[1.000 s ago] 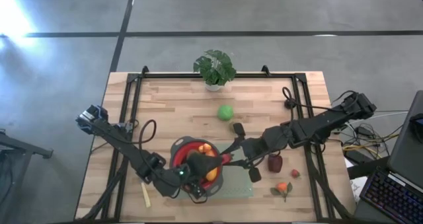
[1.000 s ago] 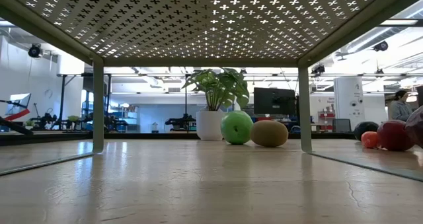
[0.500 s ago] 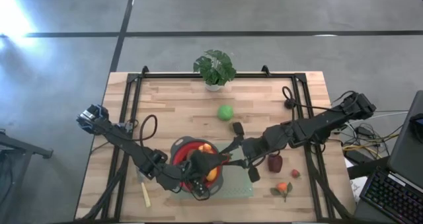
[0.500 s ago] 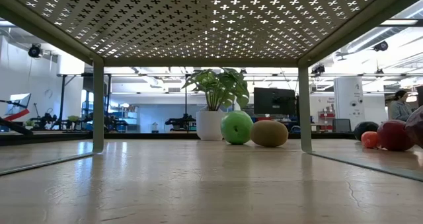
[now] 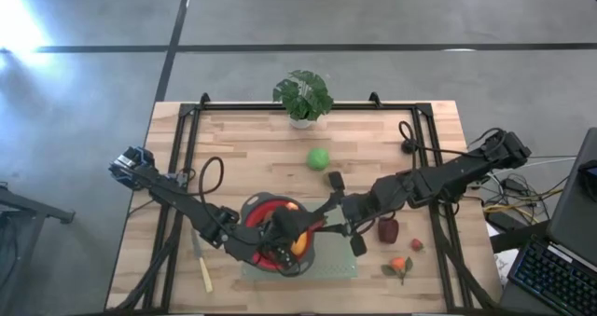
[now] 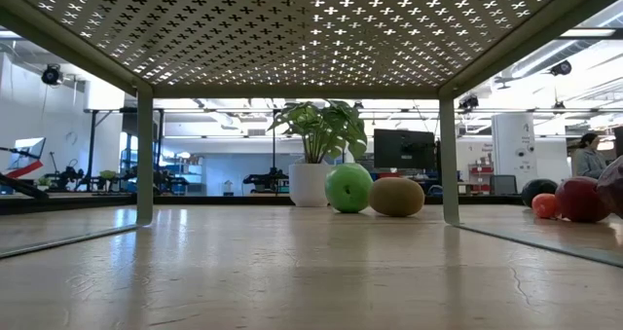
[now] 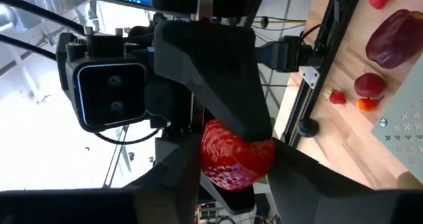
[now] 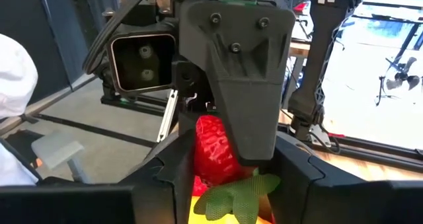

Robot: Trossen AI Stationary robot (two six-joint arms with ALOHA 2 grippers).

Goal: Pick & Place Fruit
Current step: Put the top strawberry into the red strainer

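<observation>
**Near edge.** I see the knife (image 5: 204,275) lying alone by the left black frame rail (image 5: 187,158). There is bare wood around it on the table (image 5: 242,158). A grey metal stand sits under the red bowl (image 5: 254,207), which holds orange fruit (image 5: 297,246).

**Over the bowl.** The left gripper (image 5: 280,237) and right gripper (image 5: 317,225) meet nose to nose, leaving almost no clearance between them. The strawberry (image 7: 234,159) hangs between them above the bowl. In the left wrist view that arm's own fingers pinch it on both flanks. In the right wrist view the right fingers stand either side of the berry, with its green cap below. I cannot tell whether they press it, since a finger of the other arm covers one side.

**Right side.** A dark-red lump (image 5: 388,229), a tiny red piece (image 5: 416,244) and an orange piece (image 5: 399,264) sit near the right rail, close under the right forearm.

**Mid-table.** The kiwi (image 5: 333,180) and green ball (image 5: 319,158) lie near each other, with open boards to their left.

**Far edge.** The potted plant (image 5: 303,94) stands at the rim.

**Room.** Grey floor surrounds the table, a keyboard (image 5: 550,274) is at the right, and a person (image 6: 588,155) stands in the distance.
</observation>
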